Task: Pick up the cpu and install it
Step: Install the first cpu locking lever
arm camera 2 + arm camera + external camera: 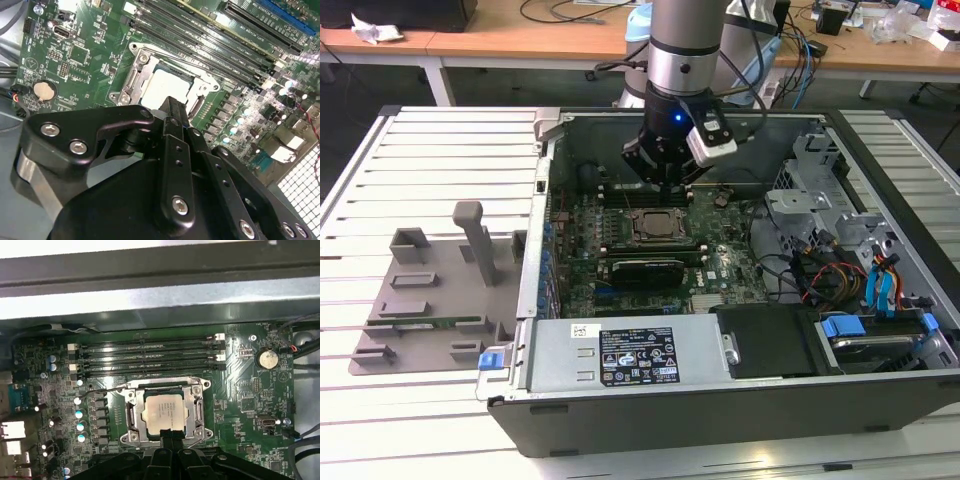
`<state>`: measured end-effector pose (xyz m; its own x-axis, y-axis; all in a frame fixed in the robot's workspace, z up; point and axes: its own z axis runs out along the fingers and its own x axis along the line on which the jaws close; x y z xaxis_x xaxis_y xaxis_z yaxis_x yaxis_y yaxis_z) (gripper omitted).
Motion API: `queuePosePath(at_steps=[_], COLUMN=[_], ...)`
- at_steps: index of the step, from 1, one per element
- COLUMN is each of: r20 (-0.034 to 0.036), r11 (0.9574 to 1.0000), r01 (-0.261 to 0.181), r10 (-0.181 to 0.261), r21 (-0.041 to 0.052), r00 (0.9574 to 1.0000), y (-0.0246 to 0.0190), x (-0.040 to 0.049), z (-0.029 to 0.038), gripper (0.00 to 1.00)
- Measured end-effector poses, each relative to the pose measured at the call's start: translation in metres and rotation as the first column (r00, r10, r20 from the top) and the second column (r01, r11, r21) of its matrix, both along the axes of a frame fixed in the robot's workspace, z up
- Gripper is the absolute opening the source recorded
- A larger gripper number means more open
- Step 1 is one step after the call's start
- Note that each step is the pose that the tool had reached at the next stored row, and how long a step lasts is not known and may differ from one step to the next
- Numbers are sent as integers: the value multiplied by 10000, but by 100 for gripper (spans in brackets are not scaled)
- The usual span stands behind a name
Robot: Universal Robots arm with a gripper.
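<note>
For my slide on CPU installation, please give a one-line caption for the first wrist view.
The cpu lies in its metal-framed socket on the green motherboard, with the hand close by.

- The black-and-white label (640,357) on the grey power-supply box (705,345) carries small print and symbols, none legible.
- The white sticker (582,330) beside it has marks too small to read.
- The cpu (165,411) bears faint, unreadable lines of print.
- White markings on the motherboard (240,405) cannot be read.
</note>
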<state>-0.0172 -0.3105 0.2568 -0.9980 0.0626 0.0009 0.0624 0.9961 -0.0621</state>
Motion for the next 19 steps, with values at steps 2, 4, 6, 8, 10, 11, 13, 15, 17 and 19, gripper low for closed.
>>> queuePosePath(at_steps=[2, 4, 6, 8, 10, 11, 13, 15, 17, 19], r20=[1, 0, 0, 0, 0, 0, 0, 1, 0, 0], r11=[9995, 9990, 9983, 9975, 9950, 9934, 9909, 9894, 9874, 9851], r01=[-324, -452, -578, -705, -997, -1145, -1343, -1454, -1581, -1722], r10=[324, 452, 578, 705, 997, 1145, 1343, 1454, 1581, 1722], r21=[1, 1, 0, 1, 0, 0, 1, 1, 0, 0], r00=[9995, 9990, 9983, 9975, 9950, 9934, 9909, 9894, 9874, 9851], y=[0, 0, 0, 0, 0, 0, 0, 0, 0, 0], x=[0, 0, 0, 0, 0, 0, 0, 0, 0, 0], z=[0, 0, 0, 0, 0, 0, 0, 0, 0, 0], gripper=[11, 11, 11, 11, 11, 11, 11, 11, 11, 11])
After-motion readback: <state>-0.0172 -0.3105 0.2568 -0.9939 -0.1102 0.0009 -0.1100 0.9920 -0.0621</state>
